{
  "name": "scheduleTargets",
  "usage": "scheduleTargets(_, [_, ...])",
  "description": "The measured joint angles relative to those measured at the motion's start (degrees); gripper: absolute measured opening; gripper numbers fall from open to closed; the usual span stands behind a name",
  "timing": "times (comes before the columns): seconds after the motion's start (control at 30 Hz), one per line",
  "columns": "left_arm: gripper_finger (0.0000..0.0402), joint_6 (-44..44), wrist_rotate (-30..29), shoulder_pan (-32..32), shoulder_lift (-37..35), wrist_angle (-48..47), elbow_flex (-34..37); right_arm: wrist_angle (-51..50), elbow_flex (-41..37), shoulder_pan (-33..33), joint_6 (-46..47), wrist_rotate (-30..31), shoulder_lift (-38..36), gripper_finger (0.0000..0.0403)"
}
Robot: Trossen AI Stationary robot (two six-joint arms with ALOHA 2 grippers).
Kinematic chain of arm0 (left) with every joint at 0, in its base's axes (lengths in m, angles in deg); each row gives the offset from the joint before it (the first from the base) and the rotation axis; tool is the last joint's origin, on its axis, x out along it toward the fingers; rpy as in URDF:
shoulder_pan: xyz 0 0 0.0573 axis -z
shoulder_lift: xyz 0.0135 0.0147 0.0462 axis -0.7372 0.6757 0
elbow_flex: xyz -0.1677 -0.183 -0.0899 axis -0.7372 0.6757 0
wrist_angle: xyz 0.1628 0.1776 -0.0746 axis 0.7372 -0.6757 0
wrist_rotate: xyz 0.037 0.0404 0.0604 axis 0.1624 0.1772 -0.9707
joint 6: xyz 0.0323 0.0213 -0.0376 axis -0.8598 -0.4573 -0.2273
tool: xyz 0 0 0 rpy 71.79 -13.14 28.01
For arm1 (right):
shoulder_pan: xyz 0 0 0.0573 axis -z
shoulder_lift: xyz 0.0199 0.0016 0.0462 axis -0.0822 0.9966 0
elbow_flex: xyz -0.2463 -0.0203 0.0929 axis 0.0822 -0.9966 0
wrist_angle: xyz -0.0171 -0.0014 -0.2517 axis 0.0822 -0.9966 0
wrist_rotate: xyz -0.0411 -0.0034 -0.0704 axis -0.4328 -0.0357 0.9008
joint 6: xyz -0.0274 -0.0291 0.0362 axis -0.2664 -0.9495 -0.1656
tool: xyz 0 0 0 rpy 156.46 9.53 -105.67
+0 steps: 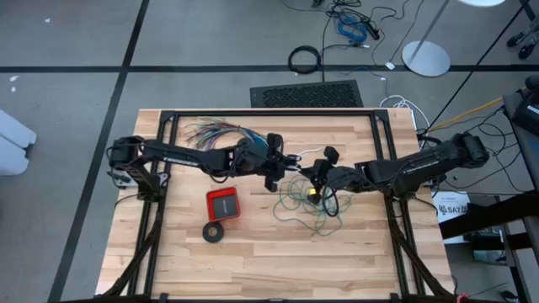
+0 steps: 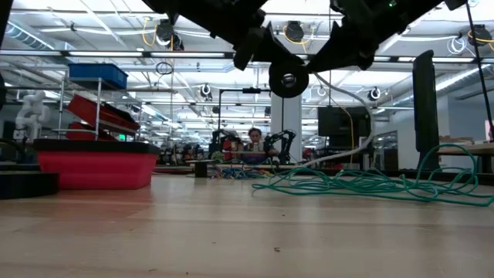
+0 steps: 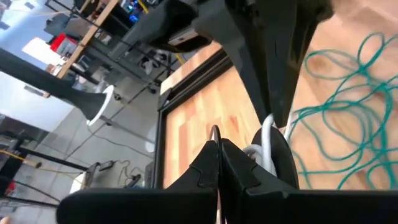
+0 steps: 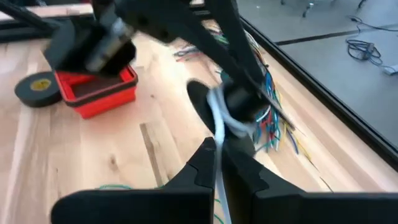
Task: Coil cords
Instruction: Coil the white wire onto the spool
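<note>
two cords are in play. the thin white cord [image 1: 296,157] is lifted off the wooden table [image 1: 261,261] near its middle, strung between the two grippers; in the low view it hangs as a pale line curving down from a small black round piece [image 2: 288,79] held up in the air toward the tabletop. the teal-green wire [image 1: 305,202] lies as a loose tangle on the table just under and to the near side of the right gripper, spreading low and wide across the right of the low view.

the left gripper [image 1: 274,172] reaches in from the left to the table's middle, its jaws pressed together with the white cord pinched between them, as its own wrist view shows. the right gripper [image 1: 317,172] comes in from the right, just beside the left one, and its jaws are likewise closed tight on the white cord, which runs out from between its fingers toward the other gripper.

farther out, a fanned bundle of many-coloured wires [image 1: 221,132] lies at the far side of the table beside the left arm. a red tray [image 1: 223,204] sits left of the green tangle, and a black tape ring [image 1: 215,231] lies just nearer than the tray.
</note>
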Motion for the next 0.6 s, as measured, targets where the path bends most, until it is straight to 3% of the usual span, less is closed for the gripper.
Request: scheduleTargets(0.6, [0.0,6.5,5.6,0.1,-3.2,-3.3,0.1,-4.7,-0.2,-1.5,-3.0,0.0,-0.2,0.0019])
